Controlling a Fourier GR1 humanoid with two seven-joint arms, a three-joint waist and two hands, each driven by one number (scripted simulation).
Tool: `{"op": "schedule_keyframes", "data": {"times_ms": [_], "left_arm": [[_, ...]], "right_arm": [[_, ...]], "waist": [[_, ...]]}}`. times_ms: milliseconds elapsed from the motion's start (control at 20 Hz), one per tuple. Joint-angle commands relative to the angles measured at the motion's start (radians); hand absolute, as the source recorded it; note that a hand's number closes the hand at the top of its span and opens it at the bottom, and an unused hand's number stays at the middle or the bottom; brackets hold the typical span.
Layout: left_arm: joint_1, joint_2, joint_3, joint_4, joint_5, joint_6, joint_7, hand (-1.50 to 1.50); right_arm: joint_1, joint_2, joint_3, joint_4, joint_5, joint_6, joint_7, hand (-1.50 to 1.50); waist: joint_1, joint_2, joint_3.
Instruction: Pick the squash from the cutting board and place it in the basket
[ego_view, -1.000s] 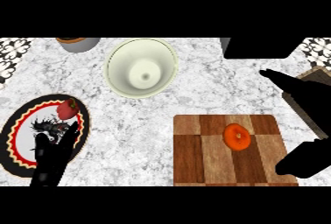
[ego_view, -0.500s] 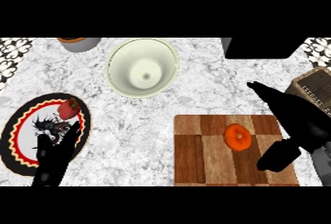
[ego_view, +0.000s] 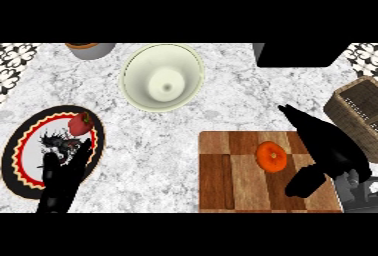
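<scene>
An orange squash (ego_view: 272, 156) lies on the wooden cutting board (ego_view: 229, 175) at the lower right. My right hand (ego_view: 328, 147) hovers just right of the squash, fingers stretched toward the far side and thumb hanging down near the board's front; it is open and holds nothing. A woven basket (ego_view: 360, 112) shows at the right edge, partly cut off. My left hand (ego_view: 63, 175) rests open over the patterned plate (ego_view: 18, 160) at the lower left.
A pale green bowl (ego_view: 162, 76) stands at the back centre. A red pepper (ego_view: 80, 124) lies on the plate. A grey pot (ego_view: 90, 49) sits at the back left and a black appliance (ego_view: 303, 54) at the back right.
My right hand has moved left and forward, from the right edge to just beside the squash, and more of the basket shows. The left hand stays put.
</scene>
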Motion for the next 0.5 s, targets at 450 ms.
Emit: {"op": "schedule_keyframes", "data": {"times_ms": [450], "left_arm": [[0.05,-0.027,0.032,0.011,-0.034,-0.047,0.026,0.0]], "right_arm": [[0.018,0.164,-0.017,0.157,0.183,-0.04,-0.083,-1.5]], "waist": [[0.005,0.006,-0.009]]}}
